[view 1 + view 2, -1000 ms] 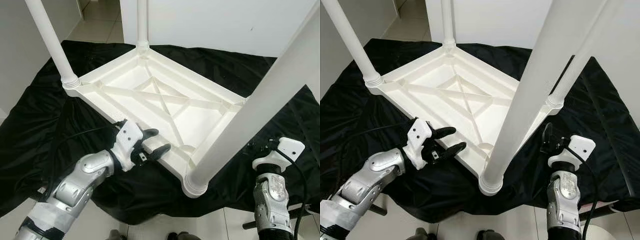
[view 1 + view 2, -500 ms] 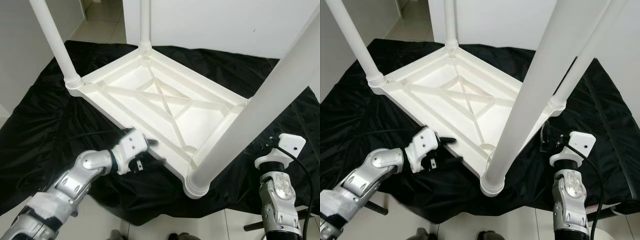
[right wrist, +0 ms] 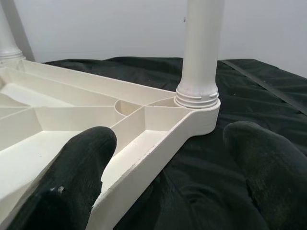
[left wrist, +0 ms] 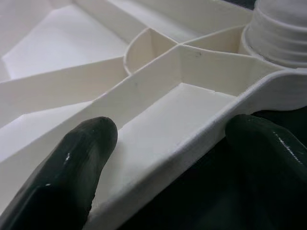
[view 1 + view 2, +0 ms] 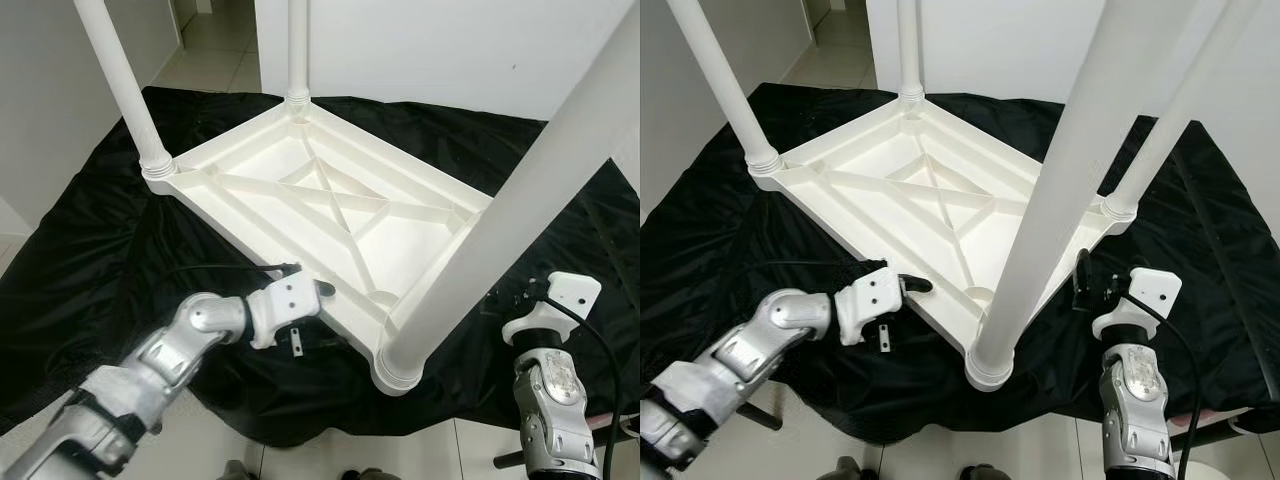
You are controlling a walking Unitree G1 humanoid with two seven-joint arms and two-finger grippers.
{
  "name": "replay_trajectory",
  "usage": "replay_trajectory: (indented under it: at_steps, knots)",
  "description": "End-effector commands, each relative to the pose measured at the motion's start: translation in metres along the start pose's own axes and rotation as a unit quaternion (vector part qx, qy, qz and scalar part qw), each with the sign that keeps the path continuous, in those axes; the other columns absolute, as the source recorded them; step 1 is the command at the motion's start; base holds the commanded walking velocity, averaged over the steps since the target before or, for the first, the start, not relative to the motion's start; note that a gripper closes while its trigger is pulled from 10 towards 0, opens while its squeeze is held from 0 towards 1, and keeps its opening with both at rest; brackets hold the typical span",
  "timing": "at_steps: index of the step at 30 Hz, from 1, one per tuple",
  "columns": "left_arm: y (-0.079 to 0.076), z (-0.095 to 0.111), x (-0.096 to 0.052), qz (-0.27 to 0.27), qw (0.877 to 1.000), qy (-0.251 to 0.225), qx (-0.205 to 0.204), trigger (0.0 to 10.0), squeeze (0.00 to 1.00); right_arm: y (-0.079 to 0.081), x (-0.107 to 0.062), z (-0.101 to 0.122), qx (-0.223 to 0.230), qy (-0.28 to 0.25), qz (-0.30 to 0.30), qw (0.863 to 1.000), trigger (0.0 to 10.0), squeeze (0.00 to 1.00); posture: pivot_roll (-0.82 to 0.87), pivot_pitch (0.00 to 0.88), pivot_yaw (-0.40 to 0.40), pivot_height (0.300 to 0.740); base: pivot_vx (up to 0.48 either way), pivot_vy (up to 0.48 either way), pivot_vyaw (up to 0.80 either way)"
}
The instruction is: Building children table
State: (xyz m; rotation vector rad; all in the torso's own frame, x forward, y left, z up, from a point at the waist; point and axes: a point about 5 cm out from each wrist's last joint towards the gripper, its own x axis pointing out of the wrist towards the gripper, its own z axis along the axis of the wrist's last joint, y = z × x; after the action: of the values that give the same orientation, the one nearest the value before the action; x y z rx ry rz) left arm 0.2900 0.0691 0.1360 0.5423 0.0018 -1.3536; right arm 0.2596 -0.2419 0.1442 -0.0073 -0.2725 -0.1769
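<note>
White plastic kids' table [image 5: 330, 200] lies upside down on a black cloth [image 5: 90, 230] over a table, underside w/ ribbed X-bracing facing up, 4 round white legs standing up from the corner sockets. Near leg [image 5: 500, 230] is big in frame, others at left, far and right corners. Looks assembled, all legs seated in threaded collars; prob. next step is flipping it upright.

Handling: hollow moulded plastic, likely light & stiff, but bulky w/ legs on. Surface smooth/glossy so could slip in the black fingers. Best hold looks like the rim wall, pinched one finger inside, one outside. Legs could act as levers on the sockets, so lifting by a leg seems riskier.

L gripper [image 5: 310, 300] is at the near-left rim, fingers spread and straddling the rim wall: one finger [image 4: 72, 167] inside the tray-like edge pocket, the other outside over the cloth. Not clamped yet, gap visible both sides of the wall.

R gripper [image 3: 168, 163] is near the right rim, just short of the right-corner leg [image 3: 199, 52], fingers wide apart, one over the edge pocket, one over the cloth, holding nothing.
</note>
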Motion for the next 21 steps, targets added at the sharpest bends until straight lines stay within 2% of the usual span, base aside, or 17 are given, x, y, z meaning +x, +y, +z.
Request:
replay_trajectory:
  at_steps: [1,7,11,18,19,21]
  knots:
    - [-0.005,-0.009,0.003,-0.065,0.997,0.034,-0.005,10.0,0.00,-0.001,-0.003,-0.003,-0.001,0.009,-0.006,1.000,10.0,0.00,-0.06,0.112,0.041,0.740,0.000,0.000,0.00]
    - [0.008,-0.006,0.012,-0.077,0.995,0.055,-0.015,10.0,0.00,-0.001,-0.003,-0.003,-0.002,0.011,-0.013,1.000,10.0,0.00,-0.06,0.110,0.059,0.740,0.000,0.000,0.00]
    - [0.009,-0.007,0.013,-0.086,0.994,0.062,-0.017,10.0,0.00,-0.001,-0.002,-0.003,-0.003,0.011,-0.014,1.000,10.0,0.00,-0.06,0.110,0.059,0.740,0.000,0.000,0.00]
    - [0.012,0.000,0.017,-0.112,0.993,0.044,-0.018,10.0,0.00,0.000,-0.001,-0.003,-0.006,0.012,-0.015,1.000,10.0,0.00,-0.07,0.114,0.064,0.740,0.000,0.000,0.00]
    - [0.014,0.004,0.020,-0.114,0.993,0.034,-0.024,4.6,0.00,0.000,-0.001,-0.002,-0.008,0.012,-0.016,1.000,10.0,0.00,-0.07,0.114,0.064,0.740,0.000,0.000,0.00]
    - [0.016,0.006,0.022,-0.115,0.993,0.029,-0.029,4.4,0.00,-0.001,-0.001,-0.002,-0.009,0.011,-0.016,1.000,10.0,0.00,-0.08,0.116,0.067,0.740,0.000,0.000,0.00]
